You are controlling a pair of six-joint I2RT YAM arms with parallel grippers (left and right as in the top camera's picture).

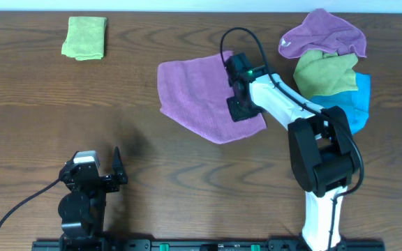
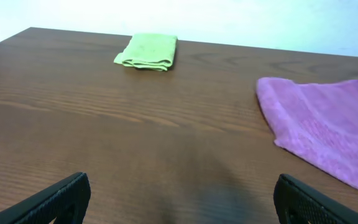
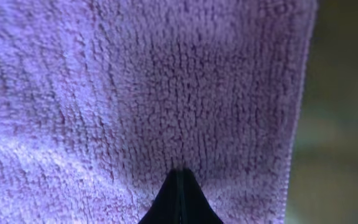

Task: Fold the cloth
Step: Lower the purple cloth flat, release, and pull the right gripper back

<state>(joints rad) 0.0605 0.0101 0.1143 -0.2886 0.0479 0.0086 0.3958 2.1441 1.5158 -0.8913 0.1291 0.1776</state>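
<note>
1. Mid-table (image 1: 187, 174), the cloth (image 1: 194, 94) lies spread out, slightly rumpled.
2. The right end effector (image 1: 239, 106) sits at its right edge, fingers pinched together on the fabric.
3. The left end effector (image 2: 179, 208) hangs well apart, fingers wide, empty.
4. A folded green cloth (image 1: 84, 37) lies far left.

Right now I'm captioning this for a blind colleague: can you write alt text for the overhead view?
A pinkish-mauve cloth lies spread on a wooden table, the right pincer shut over its right side. The left pincer sits open near the front; a folded green cloth lies far left at the back.
</note>
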